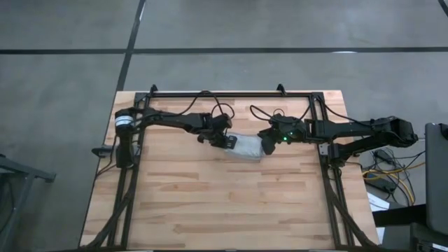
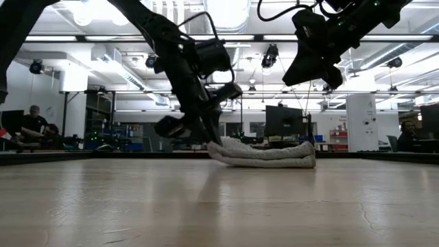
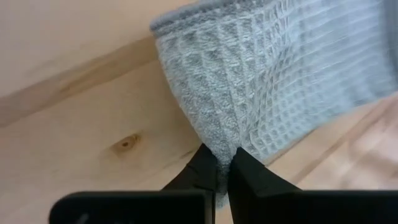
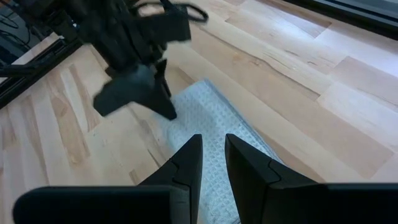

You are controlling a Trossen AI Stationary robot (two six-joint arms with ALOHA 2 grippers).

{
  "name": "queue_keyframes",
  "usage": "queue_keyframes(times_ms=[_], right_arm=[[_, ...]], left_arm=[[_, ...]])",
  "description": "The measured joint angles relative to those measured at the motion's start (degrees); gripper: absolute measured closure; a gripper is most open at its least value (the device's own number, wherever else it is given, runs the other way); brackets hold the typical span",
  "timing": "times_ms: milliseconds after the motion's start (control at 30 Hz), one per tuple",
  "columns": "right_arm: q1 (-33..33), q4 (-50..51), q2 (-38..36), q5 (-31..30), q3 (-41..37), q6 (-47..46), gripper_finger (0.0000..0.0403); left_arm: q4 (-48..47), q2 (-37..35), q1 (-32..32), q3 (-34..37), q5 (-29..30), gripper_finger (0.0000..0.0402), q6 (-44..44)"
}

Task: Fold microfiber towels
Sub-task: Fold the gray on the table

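1. Look at the towel (image 1: pixel 246 148) first. It lies near the middle of the table (image 1: pixel 210 210), a bit toward the far side. It is folded into a small, flat bundle.
2. From the low view you can see the towel (image 2: pixel 264 154) stacked in soft layers, resting on the wood.
3. Your left gripper (image 1: pixel 222 140) is down at the left end of the towel. In the low view it (image 2: pixel 209 140) reaches down to that end of the bundle.
4. In the left wrist view, its two fingers (image 3: pixel 202 174) are squeezed close together with a bit of the towel (image 3: pixel 273 81) pinched between them. So the left jaws are shut on the towel edge.
5. Your right gripper (image 1: pixel 268 145) is over the right end of the towel. In the low view it (image 2: pixel 312 68) hangs up in the air, well above the cloth, not touching it.
6. In the right wrist view, its fingers (image 4: pixel 186 165) stand a little apart, with a narrow gap and nothing between them. The towel (image 4: pixel 211 124) lies below them, and you can see the left gripper (image 4: pixel 163 102) at its other end.
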State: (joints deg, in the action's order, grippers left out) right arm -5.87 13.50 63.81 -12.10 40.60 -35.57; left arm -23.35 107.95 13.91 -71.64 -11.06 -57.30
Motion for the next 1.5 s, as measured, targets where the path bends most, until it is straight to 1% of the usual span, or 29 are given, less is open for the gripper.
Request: queue_keyframes(times_ms=[267,567,967,1333,1500], right_arm=[[0.0,0.0,0.0,0.0,-0.1,0.2,0.0335],[0.0,-0.2,0.0,0.0,-0.1,0.2,0.0335],[0.0,0.0,0.0,0.1,-0.5,0.2,0.0335],[0.0,0.0,0.0,0.0,-0.5,0.9,0.0335],[0.0,0.0,2.1,0.0,-0.7,0.5,0.0335]], left_arm=[[-2.0,-4.3,0.0,-0.2,2.3,0.0386,-0.1],[-6.5,-5.0,0.0,-0.3,2.2,0.0386,-1.7],[-5.9,-5.0,0.0,-1.8,1.8,0.0386,-2.9],[0.2,-5.0,0.0,-1.8,1.6,0.0386,-3.0],[-0.8,-5.0,-0.1,-1.8,0.6,0.0386,-3.2]])
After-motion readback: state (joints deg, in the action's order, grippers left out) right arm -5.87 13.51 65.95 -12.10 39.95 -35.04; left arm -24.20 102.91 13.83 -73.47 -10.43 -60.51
